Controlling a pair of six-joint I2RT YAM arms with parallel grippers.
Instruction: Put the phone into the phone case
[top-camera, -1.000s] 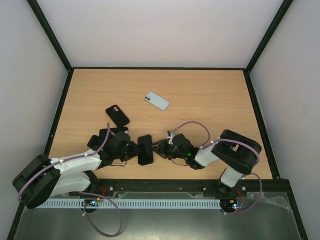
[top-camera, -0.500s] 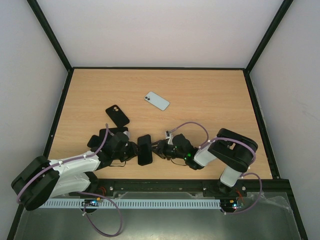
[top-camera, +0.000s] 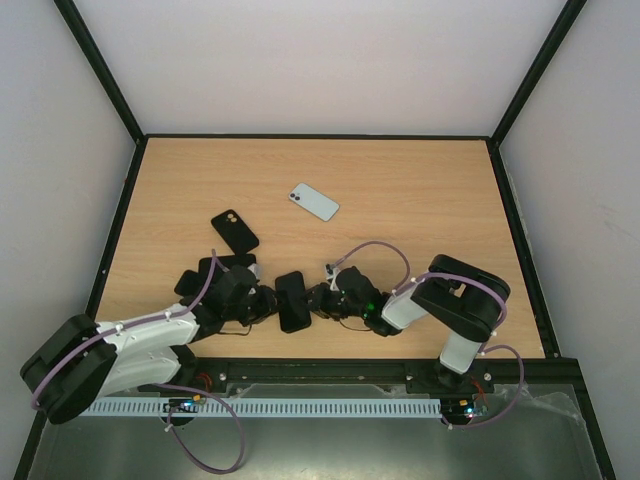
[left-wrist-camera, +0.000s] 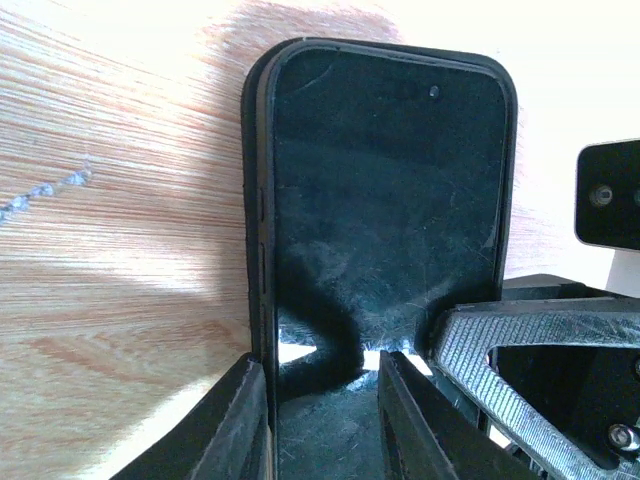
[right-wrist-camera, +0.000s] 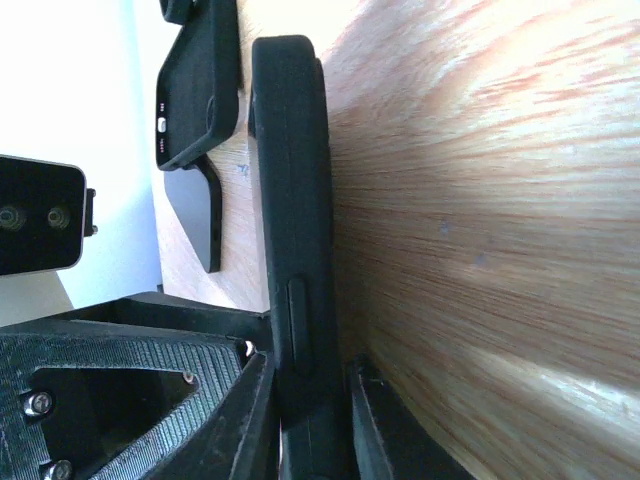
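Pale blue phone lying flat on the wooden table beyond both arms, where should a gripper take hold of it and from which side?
Probably across the pale blue phone's two long edges at mid-length, coming straight down from above. It lies flat, camera side up and slanted on the wooden table, with bare wood all round, so the fingers should turn to match that slant.

I see a light wooden table (top-camera: 420, 180) under soft, even lighting, boxed in by 3 plain white walls (top-camera: 320, 60) and a black frame (top-camera: 100, 68).

The right end effector (right-wrist-camera: 310, 405) pinches the black phone (right-wrist-camera: 292, 180) edge-on over the wooden table (right-wrist-camera: 480, 250).
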